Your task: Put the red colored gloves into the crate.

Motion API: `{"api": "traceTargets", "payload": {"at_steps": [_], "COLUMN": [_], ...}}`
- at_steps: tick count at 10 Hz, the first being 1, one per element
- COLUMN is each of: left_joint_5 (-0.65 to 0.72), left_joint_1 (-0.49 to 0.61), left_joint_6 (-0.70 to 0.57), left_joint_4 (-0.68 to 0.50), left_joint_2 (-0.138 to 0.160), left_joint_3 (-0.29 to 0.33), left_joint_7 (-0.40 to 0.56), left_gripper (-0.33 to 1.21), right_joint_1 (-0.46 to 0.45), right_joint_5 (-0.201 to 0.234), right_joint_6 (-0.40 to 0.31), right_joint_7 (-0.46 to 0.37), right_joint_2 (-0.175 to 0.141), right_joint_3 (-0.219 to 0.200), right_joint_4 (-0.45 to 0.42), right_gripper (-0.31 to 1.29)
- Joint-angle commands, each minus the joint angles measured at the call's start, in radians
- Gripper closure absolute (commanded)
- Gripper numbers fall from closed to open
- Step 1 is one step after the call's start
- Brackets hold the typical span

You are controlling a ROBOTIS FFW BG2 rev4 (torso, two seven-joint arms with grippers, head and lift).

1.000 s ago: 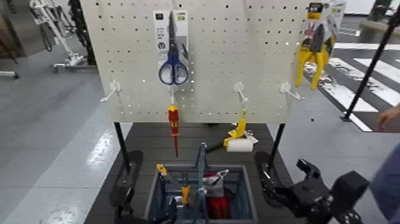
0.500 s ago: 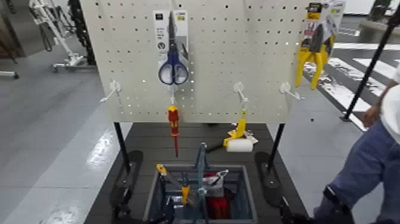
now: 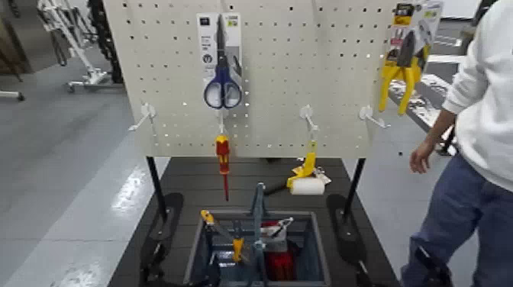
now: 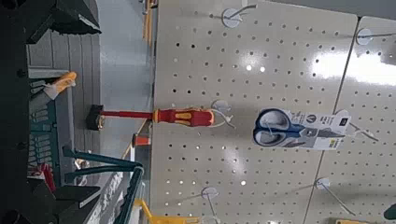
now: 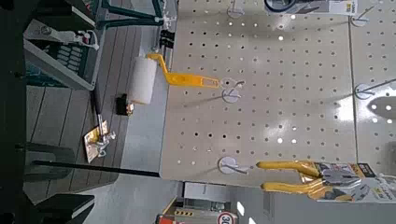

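In the head view, the red gloves (image 3: 281, 264) are lying inside the crate (image 3: 321, 250); sweeping low, you are risking snagging its upright handle (image 3: 259, 221), and a person (image 3: 484, 107) is standing at your right. In the left wrist view, your left gripper (image 4: 61, 112) is spreading its jaws wide, the screwdriver (image 4: 186, 117) hanging ahead. In the right wrist view, your right gripper (image 5: 56, 112) is gaping near the crate.

Matt plastic crate (image 3: 317, 248), glossy metal scissor blades (image 3: 221, 46), cloth gloves (image 3: 280, 265), it seems.
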Motion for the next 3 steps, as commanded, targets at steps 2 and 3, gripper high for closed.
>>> {"api": "traceTargets", "payload": {"at_steps": [2,3], "left_joint_5": [-0.001,-0.001], "left_joint_1": [-0.001,-0.001], "left_joint_6": [0.002,0.003], "left_joint_4": [0.000,0.000], "left_joint_2": [-0.086,-0.086], "left_joint_3": [-0.001,-0.001], "left_joint_7": [0.001,0.000], "left_gripper": [0.09,0.09], "right_joint_1": [0.000,0.000], "right_joint_5": [0.011,0.010], "right_joint_6": [-0.010,0.019], "right_joint_7": [-0.010,-0.018], "right_joint_2": [-0.001,-0.001], "right_joint_3": [-0.001,0.000], "right_joint_4": [0.000,-0.009], "right_gripper": [-0.02,-0.02]}}
